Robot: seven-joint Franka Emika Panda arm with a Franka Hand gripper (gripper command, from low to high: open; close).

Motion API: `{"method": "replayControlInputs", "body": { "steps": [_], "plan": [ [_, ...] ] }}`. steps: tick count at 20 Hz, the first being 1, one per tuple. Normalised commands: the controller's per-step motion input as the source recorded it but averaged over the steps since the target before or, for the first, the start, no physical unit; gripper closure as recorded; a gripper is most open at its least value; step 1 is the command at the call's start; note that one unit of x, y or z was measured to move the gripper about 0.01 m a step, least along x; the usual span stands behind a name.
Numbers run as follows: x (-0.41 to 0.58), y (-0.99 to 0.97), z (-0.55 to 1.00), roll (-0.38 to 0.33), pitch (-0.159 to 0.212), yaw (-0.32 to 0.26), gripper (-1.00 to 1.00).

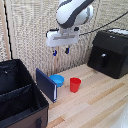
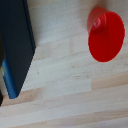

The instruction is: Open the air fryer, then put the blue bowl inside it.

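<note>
The gripper [image 1: 60, 51] hangs high above the worktop [image 1: 95, 100], at about 12 o'clock from the blue bowl [image 1: 57, 80] in the exterior view, well clear of everything below. Its two blue-tipped fingers [image 1: 54, 52] point down with a wide gap between them and hold nothing.

The blue bowl sits on the worktop just beside a flat dark-blue panel [image 1: 46, 84], which stands on edge at the bowl's 9 o'clock, between the bowl and a big black case [image 1: 20, 95]. Part of the bowl is hidden behind the panel. A red cup [image 1: 75, 84] stands upright near the bowl, at its 3 o'clock, with a small gap between them.

The air fryer [image 1: 109, 52] stands at the far side of the worktop, at about 2 o'clock from the cup and well apart from it. Its drawer looks pushed in, flush with the body, and the handle [image 1: 103, 60] shows as a short vertical bar on the front face.

In the wrist view the red cup [image 2: 106, 34] is seen from above, open mouth up, on pale wood planks. The panel [image 2: 16, 45] lies along one side of that picture; the fingers do not show there, and the bowl cannot be made out.
</note>
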Motion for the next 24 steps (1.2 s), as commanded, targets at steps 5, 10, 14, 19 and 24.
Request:
{"method": "replayControlInputs", "body": {
  "steps": [5,10,14,19,24],
  "plan": [
    [0.031,-0.03,0.00,0.000,-0.023,-0.375,-1.00],
    [0.039,-0.04,0.00,0.000,-0.030,-0.375,-1.00],
    [0.071,-0.03,0.00,-0.019,-0.032,-0.375,-1.00],
    [0.140,0.00,0.00,-0.146,-0.017,-0.361,-1.00],
    [0.093,0.00,0.00,-0.243,0.000,-0.307,-1.00]
  ]
}}
